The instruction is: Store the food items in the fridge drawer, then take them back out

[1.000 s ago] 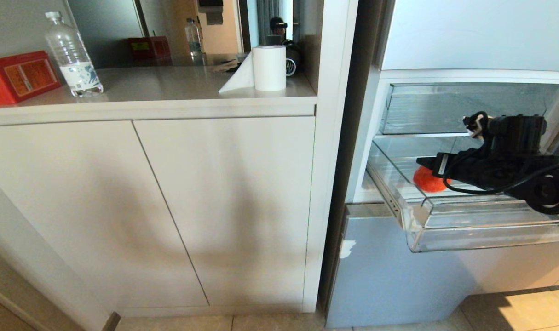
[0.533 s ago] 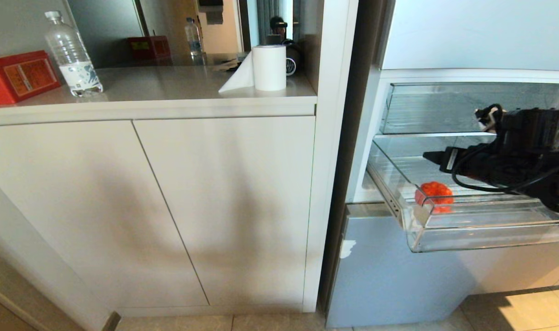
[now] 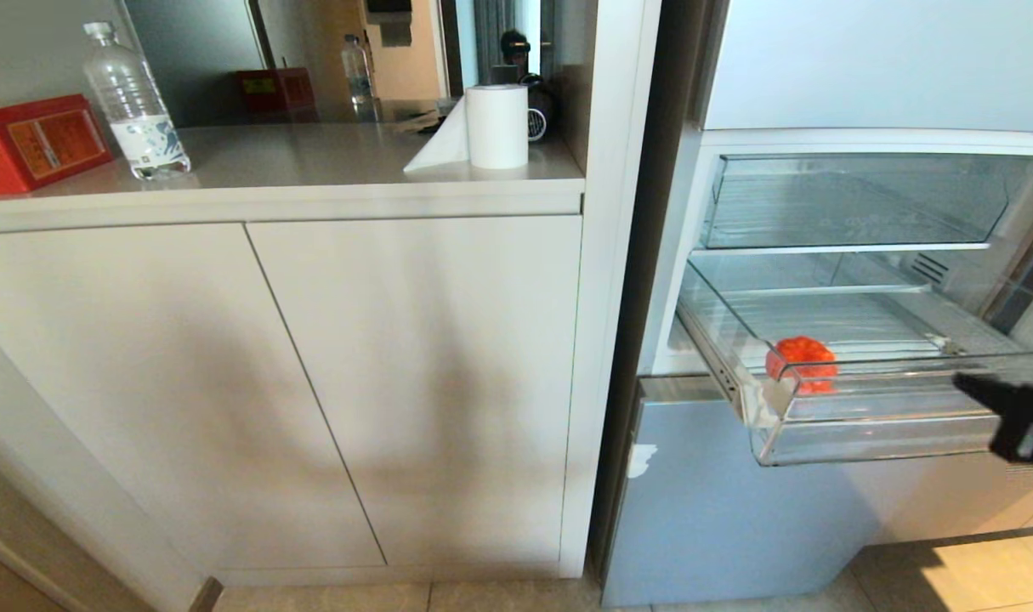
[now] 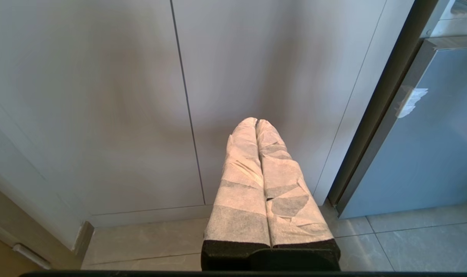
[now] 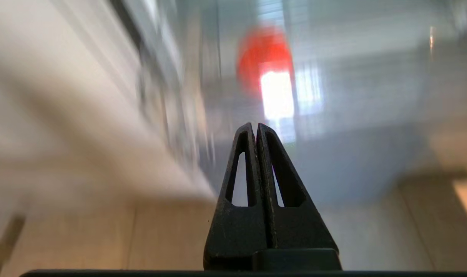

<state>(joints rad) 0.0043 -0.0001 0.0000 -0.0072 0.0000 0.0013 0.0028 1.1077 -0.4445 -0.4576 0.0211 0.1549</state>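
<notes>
A small orange-red ball [image 3: 802, 360] lies inside the clear plastic fridge drawer [image 3: 873, 425]. It sits against the front wall near the drawer's left corner. The drawer stands pulled out.

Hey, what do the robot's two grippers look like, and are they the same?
No. The left gripper has two long tapered fingers wrapped in white tape over a black base. The right gripper is bare black, each finger a slim wedge with a long cut-out slot.

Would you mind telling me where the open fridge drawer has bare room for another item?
The fridge drawer has its ribbed floor bare from the orange-red ball across to its right side. The ball crowds only the front left corner, against the front wall. The right tool, shut, hangs outside the front right.
</notes>
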